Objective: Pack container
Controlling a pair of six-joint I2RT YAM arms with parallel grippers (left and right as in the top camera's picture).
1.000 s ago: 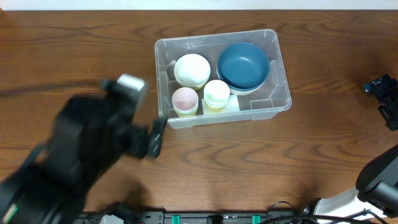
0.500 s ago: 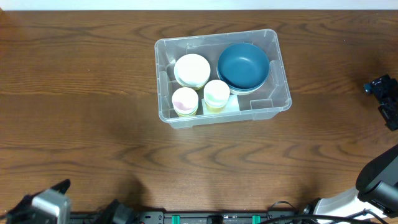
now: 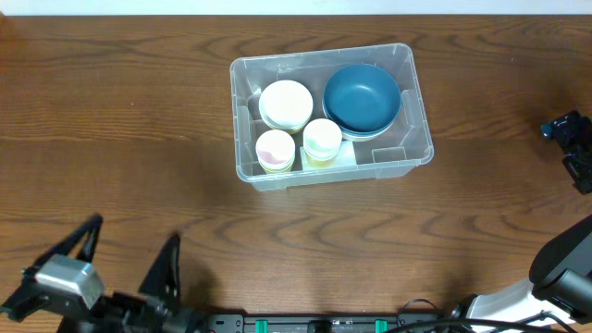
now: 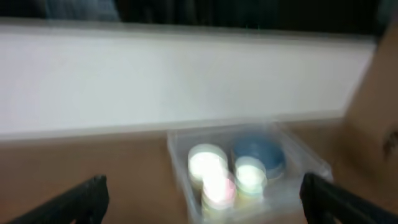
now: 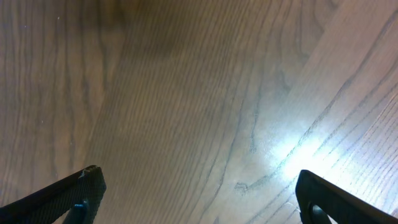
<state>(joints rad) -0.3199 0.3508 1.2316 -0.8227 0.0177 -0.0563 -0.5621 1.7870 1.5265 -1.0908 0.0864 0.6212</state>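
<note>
Wooden surface (image 3: 111,139) carries the packed container (image 3: 388,154), left tool (image 3: 136,229) and right tool (image 5: 198,174) both wide and empty; a low sweep could shove it askew

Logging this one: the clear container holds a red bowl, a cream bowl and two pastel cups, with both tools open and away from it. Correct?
One slip: the big bowl is dark blue, not red, as the overhead view shows. Otherwise yes: the container also holds a cream bowl and two pastel cups, with the left tool and right tool open and away from it.
</note>
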